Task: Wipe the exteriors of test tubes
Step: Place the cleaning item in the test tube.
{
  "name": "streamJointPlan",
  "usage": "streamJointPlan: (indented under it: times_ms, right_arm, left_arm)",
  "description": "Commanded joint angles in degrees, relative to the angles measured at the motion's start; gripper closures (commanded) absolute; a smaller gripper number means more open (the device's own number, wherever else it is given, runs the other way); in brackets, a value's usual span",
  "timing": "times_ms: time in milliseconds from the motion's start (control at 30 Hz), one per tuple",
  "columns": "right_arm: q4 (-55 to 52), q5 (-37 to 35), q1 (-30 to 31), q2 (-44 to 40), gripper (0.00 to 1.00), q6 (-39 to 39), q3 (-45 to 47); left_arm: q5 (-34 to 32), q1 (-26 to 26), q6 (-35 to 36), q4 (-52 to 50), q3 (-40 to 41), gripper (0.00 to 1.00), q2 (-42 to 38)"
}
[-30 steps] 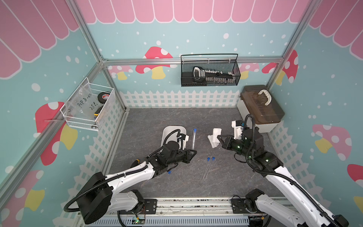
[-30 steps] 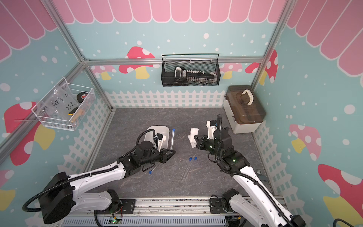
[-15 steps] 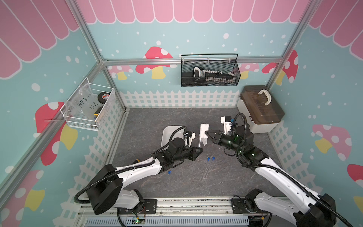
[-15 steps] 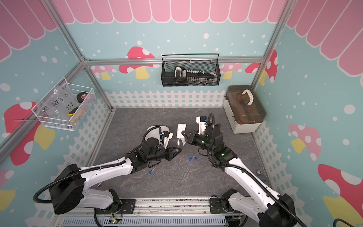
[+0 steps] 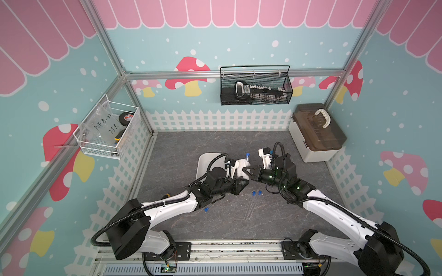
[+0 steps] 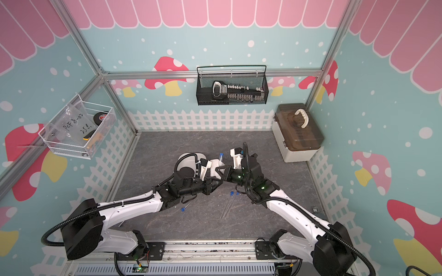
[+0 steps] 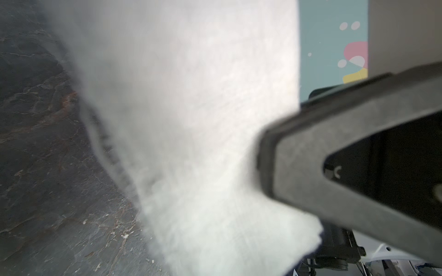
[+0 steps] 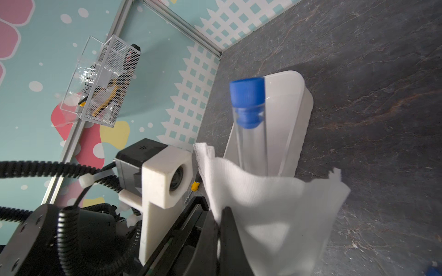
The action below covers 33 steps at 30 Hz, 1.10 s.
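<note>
Left gripper clamps one test tube cap-up above the table; right gripper pinches the white cloth against it — three more tubes lie below, apparently unwiped.

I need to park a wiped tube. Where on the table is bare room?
Bare: the back strip along the picket fence, behind the white tray; the front middle, near the metal rail. Crowded: the centre, where the cloth meets the held tube, beside two loose tubes; a third tube under the left arm.
</note>
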State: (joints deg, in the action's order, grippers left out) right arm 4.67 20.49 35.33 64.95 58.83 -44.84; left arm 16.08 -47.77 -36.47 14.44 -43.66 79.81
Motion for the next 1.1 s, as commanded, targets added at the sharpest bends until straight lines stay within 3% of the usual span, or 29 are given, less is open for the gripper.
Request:
streamJointPlan:
  times_ms: [0,133,233,700,933,1067]
  right_arm:
    - [-1.8,-1.4,0.5,0.3,0.93,-0.8,-0.2]
    - [-2.7,-2.6,0.6,0.1,0.72,-1.3,0.2]
    - [-2.6,-3.4,0.7,-0.3,0.63,-1.3,0.5]
    - [-3.9,-4.5,0.7,-2.9,0.66,-1.0,-0.7]
    - [-13.3,-10.1,0.6,-8.3,0.57,-3.1,-2.5]
    - [-12.1,-10.2,0.7,-7.7,0.52,-2.8,-1.2]
  left_arm:
    - [0.0,-0.4,0.3,1.3,-1.0,0.89,-0.4]
    - [0.1,-0.3,0.4,1.5,-1.0,0.89,-0.5]
    - [0.1,-0.4,0.6,1.5,-1.1,0.89,-0.6]
    - [-0.8,-0.6,0.5,1.7,-0.5,0.89,-0.5]
    - [-0.8,-0.6,0.4,2.1,-0.5,0.88,-0.3]
    - [-0.1,-0.6,0.3,2.1,-0.8,0.88,0.0]
